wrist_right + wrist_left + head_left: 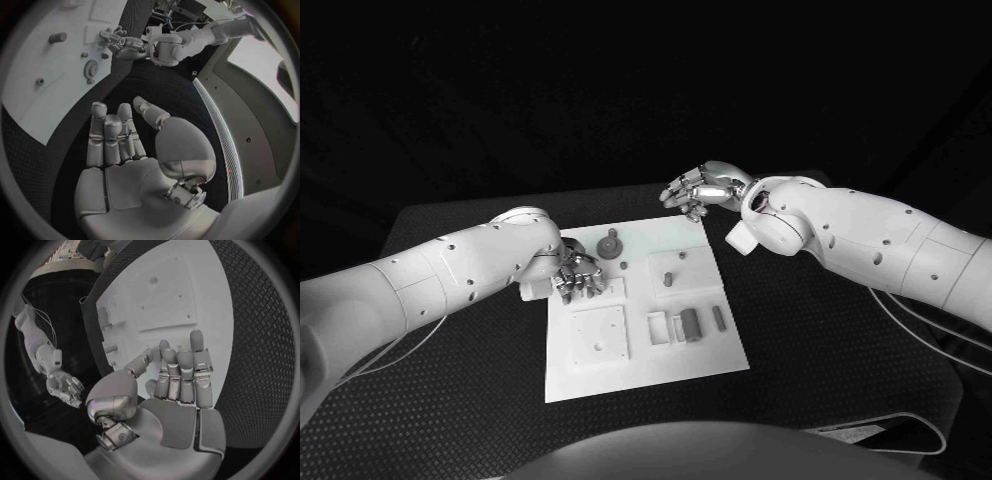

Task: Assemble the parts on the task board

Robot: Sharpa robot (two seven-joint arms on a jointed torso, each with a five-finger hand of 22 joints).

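The task board (635, 312), a white plate, was seen lying in the middle of the black table (848, 350). On the board, a toothed gear (607, 246) was seated near the far edge, and a short peg (669, 279) was seen standing just nearer than it, toward the board's middle. A square plate (599, 333) with a central hole was set in the near left part of the board, and a row of small upright blocks (687, 323) was ranged beside that plate, toward the board's right edge. Whether every part had been fully seated could not be told; the assembly was judged to be partly done, with the blocks and the peg probably left to be placed.

The left hand (576, 273) was held over the board's left edge, beside the gear, with its fingers partly closed on something between them; in the left wrist view its fingers (181, 372) were shown curled. The right hand (704, 189) was raised just beyond the board's far right corner, released, its palm empty in the right wrist view.

The table surface was covered in a dark textured mat, and the surroundings beyond the board were hung in black.
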